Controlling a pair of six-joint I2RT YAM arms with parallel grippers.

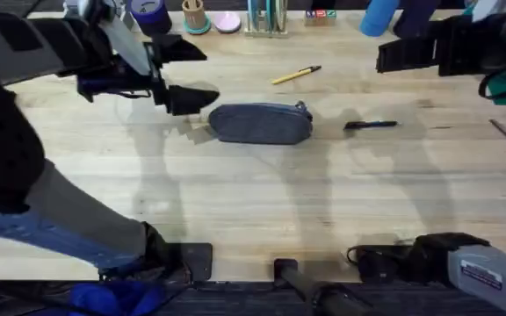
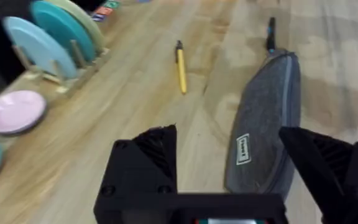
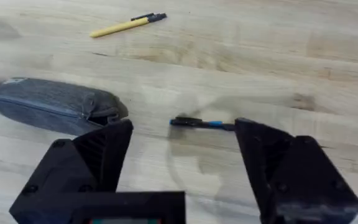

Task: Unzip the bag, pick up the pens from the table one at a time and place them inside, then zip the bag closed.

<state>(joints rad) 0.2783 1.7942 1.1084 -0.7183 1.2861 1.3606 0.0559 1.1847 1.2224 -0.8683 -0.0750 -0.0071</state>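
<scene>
On the table [image 1: 253, 193], hold the bag [image 1: 260, 123] with left tool [image 2: 229, 155] wide, then pull zipper with right tool [image 3: 182, 155], wide too.

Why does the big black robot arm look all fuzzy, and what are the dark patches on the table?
In the overhead view the left gripper is moving, so it looks blurred; it throws a soft grey shadow on the table beside the bag. In the left wrist view the plates are out of focus. In the right wrist view the black pen stays fairly sharp.
</scene>
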